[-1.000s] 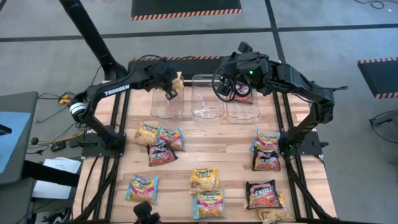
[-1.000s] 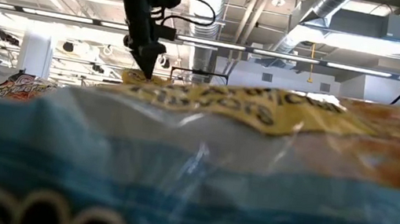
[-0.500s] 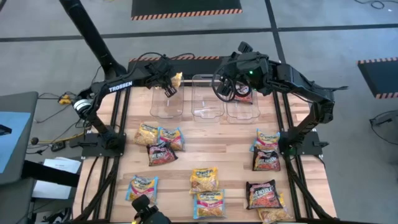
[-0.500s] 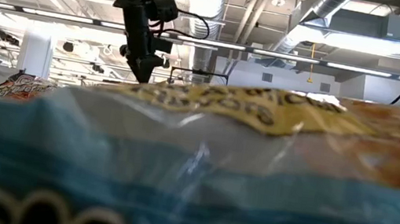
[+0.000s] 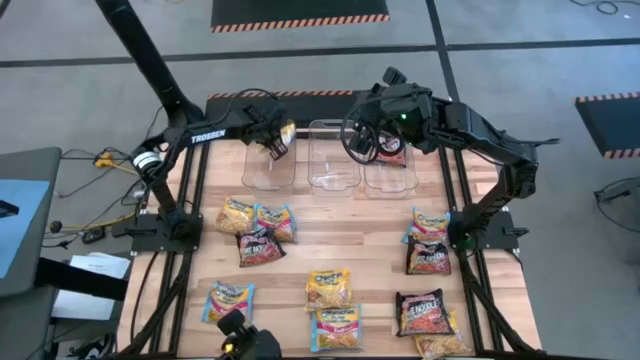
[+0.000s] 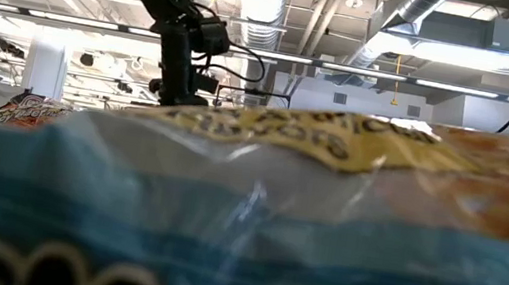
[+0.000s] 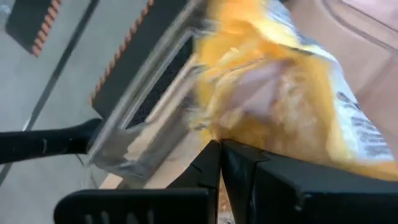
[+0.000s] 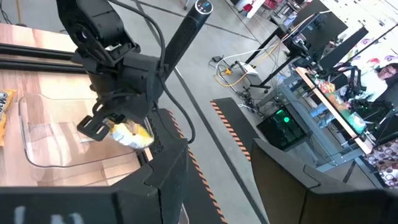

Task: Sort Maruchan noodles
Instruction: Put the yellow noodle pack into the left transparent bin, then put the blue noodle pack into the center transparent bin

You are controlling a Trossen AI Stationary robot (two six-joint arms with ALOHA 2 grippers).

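Left gripper [image 5: 277,140]: my fingers pinch a yellow packet [image 7: 273,106], closed tight, above the left bin [image 5: 267,168].
Right gripper [image 5: 372,140]: over the right bin [image 5: 390,172]; fingers hidden, can't tell.
Low view: blocked by a blue packet [image 6: 241,232].

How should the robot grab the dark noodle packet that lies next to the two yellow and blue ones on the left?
Probably from straight above. The dark packet lies flat on the table, its far edge tucked against the yellow packet and the blue packet. Its near edge is free, so the fingers would best pinch that crinkly near edge, or span its short sides.
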